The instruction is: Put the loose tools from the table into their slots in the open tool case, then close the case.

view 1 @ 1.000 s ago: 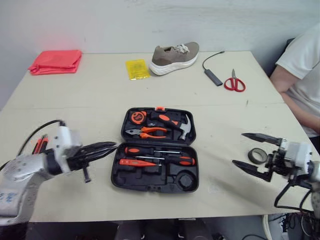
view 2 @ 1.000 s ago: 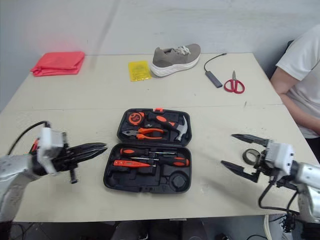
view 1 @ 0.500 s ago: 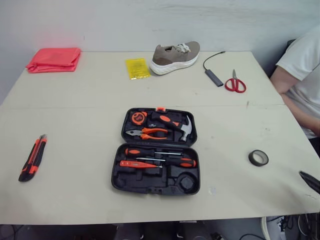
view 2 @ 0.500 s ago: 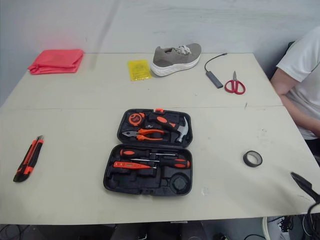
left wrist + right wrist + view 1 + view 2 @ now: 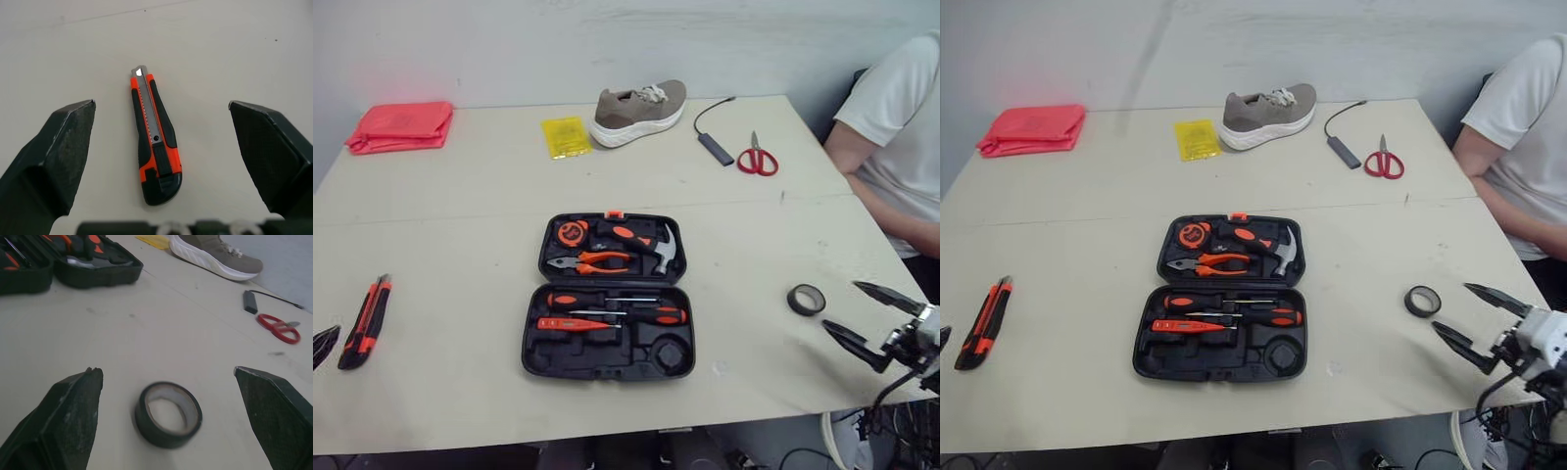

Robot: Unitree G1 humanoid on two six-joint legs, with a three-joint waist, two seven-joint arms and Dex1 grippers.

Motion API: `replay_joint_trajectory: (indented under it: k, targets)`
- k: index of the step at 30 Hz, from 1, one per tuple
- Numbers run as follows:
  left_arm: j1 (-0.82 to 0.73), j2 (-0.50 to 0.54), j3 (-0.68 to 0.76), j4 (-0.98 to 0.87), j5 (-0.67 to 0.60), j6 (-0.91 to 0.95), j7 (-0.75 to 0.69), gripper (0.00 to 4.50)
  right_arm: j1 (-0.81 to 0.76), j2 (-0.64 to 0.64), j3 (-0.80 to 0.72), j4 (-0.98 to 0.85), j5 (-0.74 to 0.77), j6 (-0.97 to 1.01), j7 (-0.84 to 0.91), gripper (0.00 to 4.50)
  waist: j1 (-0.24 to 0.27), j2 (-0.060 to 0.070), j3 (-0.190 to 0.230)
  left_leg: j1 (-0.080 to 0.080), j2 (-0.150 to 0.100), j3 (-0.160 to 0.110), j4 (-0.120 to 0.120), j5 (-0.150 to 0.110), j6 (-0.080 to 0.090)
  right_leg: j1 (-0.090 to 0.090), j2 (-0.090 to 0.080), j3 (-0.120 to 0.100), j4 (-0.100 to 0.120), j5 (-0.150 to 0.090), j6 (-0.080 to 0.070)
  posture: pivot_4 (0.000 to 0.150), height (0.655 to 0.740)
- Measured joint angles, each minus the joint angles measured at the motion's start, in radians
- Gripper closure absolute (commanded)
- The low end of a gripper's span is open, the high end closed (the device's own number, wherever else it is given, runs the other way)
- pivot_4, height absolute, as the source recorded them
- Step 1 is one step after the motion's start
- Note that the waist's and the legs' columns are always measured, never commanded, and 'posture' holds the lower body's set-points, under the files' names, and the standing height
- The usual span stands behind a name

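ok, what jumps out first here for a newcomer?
The open black plastic tool case sits centre, some slots empty. A loose orange-and-black utility knife lies to its left, before the open left gripper; a black tape roll lies to its right, before the open right gripper.

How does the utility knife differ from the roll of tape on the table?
The utility knife is long, straight, orange and black; the tape roll is a black ring. The utility knife lies left of the tool case, the tape roll right of it. Both lie flat on the table, outside the case.
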Motion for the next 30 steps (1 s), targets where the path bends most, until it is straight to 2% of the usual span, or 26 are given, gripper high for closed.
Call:
replay_joint_trajectory:
  k: [4,6,9,13,18,25,29,30]
  targets:
    - [-0.084,0.112,-0.008,-0.090,-0.080,0.341,0.113,0.06,-0.064,0.130,0.164,-0.348,0.042,0.099,-0.082,0.00,0.001,0.003,0.001,-0.001,0.000,-0.002,0.000,0.002,-0.003,-0.004,0.000,-0.001,0.006,0.000,0.000,0.150,0.7400]
    - [-0.121,0.134,-0.006,-0.086,-0.099,0.440,0.143,0.06,-0.066,0.140,0.202,-0.422,0.044,0.139,-0.102,0.00,0.009,0.006,0.000,0.000,0.000,-0.001,0.000,0.002,-0.003,-0.004,0.000,-0.001,0.006,-0.001,-0.001,0.150,0.7400]
    - [-0.212,0.133,-0.062,0.017,-0.059,0.515,0.233,0.06,-0.101,0.181,0.283,-0.472,0.041,0.178,-0.106,0.00,0.016,0.005,0.000,0.000,-0.001,-0.001,0.000,0.002,-0.003,-0.006,0.000,-0.002,0.007,-0.001,-0.001,0.150,0.7400]
    - [-0.245,0.123,-0.142,0.124,-0.009,0.520,0.262,0.06,-0.094,0.184,0.350,-0.503,0.034,0.186,-0.062,0.00,0.019,-0.002,-0.002,-0.001,-0.001,-0.001,0.000,0.002,-0.003,-0.013,0.000,-0.001,0.008,-0.001,-0.001,0.150,0.7400]
    - [-0.313,0.119,-0.272,0.236,0.048,0.419,0.192,0.06,-0.069,0.177,0.353,-0.505,0.026,0.186,-0.053,0.00,0.028,-0.005,-0.004,-0.002,-0.001,0.000,0.000,0.002,-0.003,-0.015,-0.001,-0.001,0.008,-0.001,-0.002,0.150,0.7400]
    - [-0.391,0.135,-0.384,0.271,0.111,0.361,0.147,0.06,-0.069,0.176,0.353,-0.522,0.012,0.206,-0.071,0.00,0.047,0.001,-0.003,-0.002,-0.001,-0.001,-0.001,0.002,-0.004,-0.016,-0.001,-0.001,0.010,-0.001,-0.003,0.150,0.7400]
    - [-0.424,0.181,-0.475,0.304,0.157,0.355,0.109,0.06,-0.070,0.176,0.354,-0.549,0.005,0.219,-0.091,0.00,0.049,0.007,-0.005,-0.002,-0.001,0.000,-0.001,0.002,-0.004,-0.016,-0.002,-0.001,0.010,-0.001,-0.002,0.150,0.7400]
    - [-0.434,0.186,-0.493,0.306,0.168,0.366,0.103,0.31,-0.069,0.176,0.354,-0.551,0.005,0.225,-0.098,0.00,0.049,0.008,-0.006,-0.002,-0.002,0.000,-0.001,0.002,-0.003,-0.015,-0.002,-0.001,0.010,-0.001,-0.002,0.150,0.7400]
